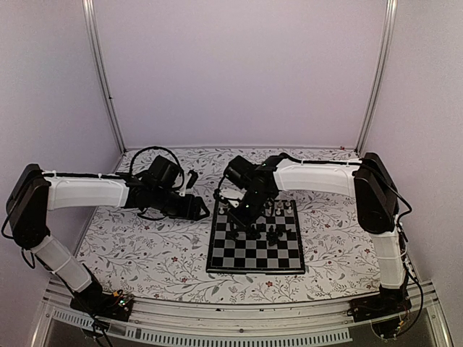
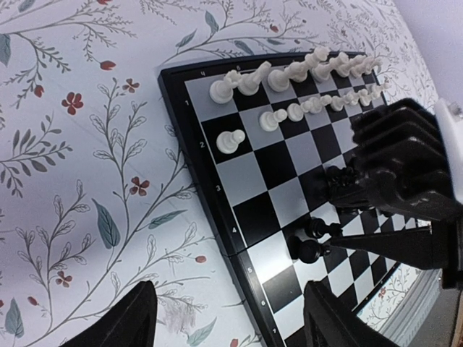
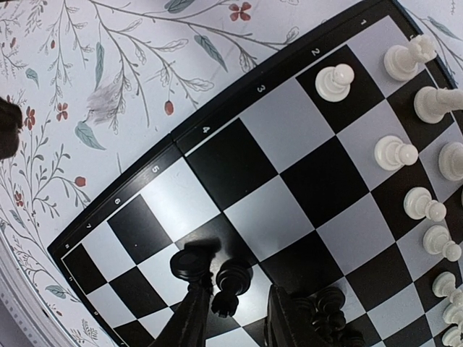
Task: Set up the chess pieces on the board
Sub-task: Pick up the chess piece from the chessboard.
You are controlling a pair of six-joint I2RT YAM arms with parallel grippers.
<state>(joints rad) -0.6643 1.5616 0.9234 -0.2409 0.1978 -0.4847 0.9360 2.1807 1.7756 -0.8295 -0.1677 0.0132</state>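
Observation:
The board (image 1: 255, 249) lies on the floral cover, right of centre. White chess pieces (image 2: 304, 72) stand in two rows along its far side, with one white pawn (image 3: 334, 79) a square apart. My right gripper (image 3: 239, 318) hangs low over the board with its jaws apart. A black piece (image 3: 233, 282) sits between them, with a gap to the right finger. Another black piece (image 3: 189, 264) is at the left fingertip (image 3: 194, 307). More black pieces (image 3: 325, 307) cluster beside the right finger. My left gripper (image 2: 228, 325) is open and holds nothing, over the cover just left of the board.
The floral cover (image 1: 152, 253) stretches left of the board. The two arms nearly meet above the board's far left corner. A black cable (image 1: 148, 155) loops behind the left wrist. Metal frame posts (image 1: 105, 79) and pale walls enclose the table.

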